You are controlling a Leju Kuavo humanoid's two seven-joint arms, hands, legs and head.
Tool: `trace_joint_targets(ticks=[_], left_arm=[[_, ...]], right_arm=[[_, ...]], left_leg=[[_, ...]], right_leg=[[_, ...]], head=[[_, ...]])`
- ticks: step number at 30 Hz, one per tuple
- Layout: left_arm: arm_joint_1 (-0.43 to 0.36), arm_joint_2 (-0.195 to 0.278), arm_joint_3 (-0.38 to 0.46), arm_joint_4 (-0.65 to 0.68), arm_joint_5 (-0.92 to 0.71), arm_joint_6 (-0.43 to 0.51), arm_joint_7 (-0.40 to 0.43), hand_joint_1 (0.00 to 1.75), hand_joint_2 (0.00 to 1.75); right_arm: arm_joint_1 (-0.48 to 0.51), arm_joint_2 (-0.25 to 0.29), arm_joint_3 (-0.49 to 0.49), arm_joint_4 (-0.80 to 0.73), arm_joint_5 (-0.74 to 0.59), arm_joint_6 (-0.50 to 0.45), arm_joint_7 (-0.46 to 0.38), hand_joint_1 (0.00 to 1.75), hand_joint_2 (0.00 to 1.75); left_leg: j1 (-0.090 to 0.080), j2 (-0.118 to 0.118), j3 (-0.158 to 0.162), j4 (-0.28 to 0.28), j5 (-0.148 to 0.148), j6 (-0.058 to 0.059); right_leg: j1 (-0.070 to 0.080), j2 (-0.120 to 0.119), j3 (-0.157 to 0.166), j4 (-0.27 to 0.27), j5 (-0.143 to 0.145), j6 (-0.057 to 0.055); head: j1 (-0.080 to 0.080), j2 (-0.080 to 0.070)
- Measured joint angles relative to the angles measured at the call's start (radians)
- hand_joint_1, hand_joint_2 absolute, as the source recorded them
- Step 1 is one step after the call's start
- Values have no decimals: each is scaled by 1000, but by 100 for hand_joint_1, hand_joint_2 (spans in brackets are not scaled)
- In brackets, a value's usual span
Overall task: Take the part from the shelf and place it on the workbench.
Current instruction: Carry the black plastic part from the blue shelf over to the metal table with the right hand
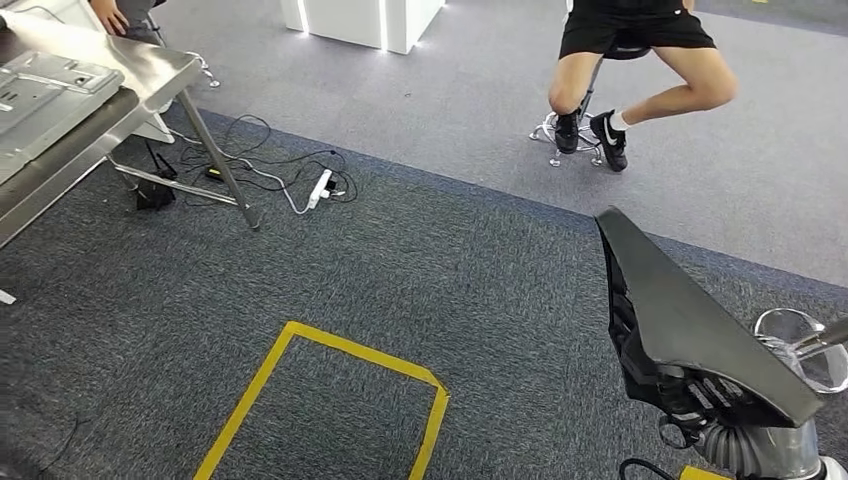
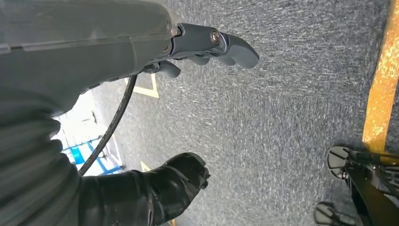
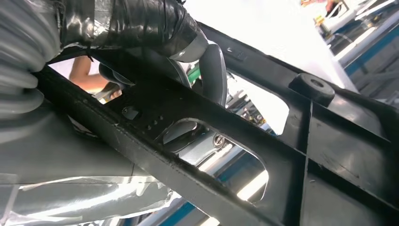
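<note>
Dark blue-grey carpet [image 1: 420, 290] covers the floor in the head view, meeting a paler grey strip farther off, with a yellow tape outline [image 1: 330, 400] marked on it near the robot. At the far left stands a metal workbench [image 1: 120, 90] with a grey ribbed tray [image 1: 40, 100] on top, and a tangle of black cables with a white power strip [image 1: 320, 187] lies beneath its slanted leg. A person in black shorts [image 1: 640, 60] sits on a stool on the pale strip. At the lower right, the long black plastic part [image 1: 690, 320] is carried tilted above the carpet, with the right hand [image 1: 690, 395] under it. From the left wrist view, the left hand [image 2: 207, 44] hangs over the carpet holding nothing, its dark fingers [image 2: 237, 49] extended and well apart from the thick thumb [image 2: 181, 181]; a strip of yellow tape [image 2: 383, 80] runs along the edge. From the right wrist view, the right hand [image 3: 188, 52] grips the black part [image 3: 301, 155], a ribbed frame with cut-out openings, its fingers [image 3: 214, 70] wrapped round one bar.
</note>
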Motion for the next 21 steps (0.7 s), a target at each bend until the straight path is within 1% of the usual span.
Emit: trace_joint_targets(ticks=[1, 2, 3, 4, 5, 6, 7, 8, 9, 10, 11, 12, 13, 14, 15, 16, 17, 18, 19, 20, 21], left_arm=[[0, 0, 1, 0, -2, -1, -2, 0, 175], [0, 0, 1, 0, -5, -3, -5, 0, 175], [0, 0, 2, 0, -7, -4, -7, 0, 175], [0, -1, 2, 0, -8, -5, -9, 0, 175], [0, -1, 2, 0, -9, -6, -11, 0, 175], [0, -2, 2, 0, -10, -7, -13, 0, 175], [1, -3, 2, 0, -12, -8, -14, 0, 175], [2, -3, 2, 0, -13, -8, -15, 0, 175], [4, -2, 2, 0, -14, -8, -17, 0, 175], [4, -2, 3, 0, -15, -8, -17, 0, 175], [4, -1, 3, 0, -15, -8, -18, 0, 175], [3, 0, 3, 0, -16, -8, -18, 0, 175], [1, 0, 3, 0, -16, -8, -18, 0, 175], [0, 0, 3, 0, -16, -8, -18, 0, 175], [0, 0, 3, 0, -16, -8, -18, 0, 175], [1, 0, 3, 0, -16, -8, -18, 0, 175], [2, 0, 3, 0, -16, -8, -18, 0, 175], [2, 1, 3, 0, -16, -8, -18, 0, 175], [2, 0, 3, 0, -16, -8, -18, 0, 175], [2, 0, 3, 0, -16, -8, -18, 0, 175], [1, 0, 3, 0, -16, -8, -19, 0, 175]], right_arm=[[0, 0, 0, 2, 0, 1, 0, 175, 175], [0, -1, 0, 2, 0, 2, 0, 175, 175], [0, -2, -1, 3, 0, 2, 0, 175, 175], [-1, -3, -2, 3, 0, 2, 0, 175, 175], [-2, -5, -4, 3, 0, 2, 0, 175, 175], [-2, -6, -5, 2, 0, 2, 0, 175, 175], [-3, -8, -6, 2, 0, 2, 0, 175, 175], [-4, -8, -7, 2, 0, 2, 0, 175, 175], [-4, -9, -7, 2, 0, 2, 0, 175, 175], [-4, -9, -7, 2, 0, 2, 0, 175, 175], [-4, -9, -7, 1, 0, 2, 0, 175, 175], [-4, -9, -7, 0, 0, 3, 0, 175, 175], [-4, -9, -7, 0, 0, 3, 0, 175, 175], [-4, -9, -7, -1, 0, 4, 0, 175, 175], [-4, -9, -7, -1, 0, 5, 0, 175, 175], [-4, -9, -7, -1, 0, 5, 0, 175, 175], [-4, -9, -7, -1, 0, 6, 0, 175, 175], [-4, -9, -7, -1, 0, 7, 0, 175, 175], [-4, -9, -7, -1, 0, 7, 0, 175, 175], [-5, -9, -7, -1, 0, 8, 1, 175, 175], [-5, -9, -7, -1, 0, 9, 1, 175, 175]], left_leg=[[-4, -10, 0, 2, -1, 1], [-7, -21, 1, 4, -1, 2], [-9, -31, 2, 5, -2, 3], [-10, -40, 2, 7, -2, 2], [-11, -49, 0, 8, -2, 1], [-10, -57, -3, 10, -1, -3], [-9, -63, -7, 10, 1, -7], [-8, -70, -9, 9, 2, -11], [-7, -71, -11, 11, 2, -16], [-8, -61, -15, 20, -6, -20], [-8, -43, -28, 48, -24, -26], [-7, -22, -50, 93, -51, -32], [-3, -3, -79, 154, -82, -39], [2, 7, -111, 216, -109, -45], [8, 12, -134, 260, -121, -51], [14, 16, -141, 273, -117, -56], [20, 20, -127, 245, -93, -61], [25, 29, -96, 185, -58, -66], [27, 43, -60, 115, -31, -70], [27, 52, -30, 57, -11, -69], [25, 58, -13, 23, -4, -64]], right_leg=[[2, 2, -5, 1, 15, -5], [5, 3, 6, -30, 43, -10], [8, 10, 34, -94, 83, -18], [12, 26, 65, -161, 113, -26], [15, 39, 89, -216, 134, -32], [19, 49, 105, -255, 147, -37], [21, 52, 108, -267, 146, -39], [22, 44, 108, -273, 149, -39], [20, 36, 111, -279, 152, -42], [17, 28, 116, -287, 155, -47], [14, 18, 121, -296, 159, -51], [12, 9, 125, -302, 161, -55], [13, 0, 127, -305, 161, -57], [13, -10, 127, -305, 161, -57], [13, -18, 128, -305, 160, -56], [12, -26, 128, -304, 158, -55], [10, -34, 129, -303, 156, -51], [8, -41, 131, -301, 153, -47], [7, -47, 132, -298, 149, -40], [7, -53, 133, -294, 144, -33], [8, -58, 134, -291, 140, -26]], head=[[0, 0], [0, 0], [0, 0], [0, 0], [0, 0], [0, 0], [0, 0], [0, 0], [0, 0], [-1, 0], [-2, 0], [-3, 0], [-4, 0], [-5, 0], [-5, 0], [-5, 0], [-5, 0], [-5, 0], [-5, 0], [-4, 0], [-4, 0]])
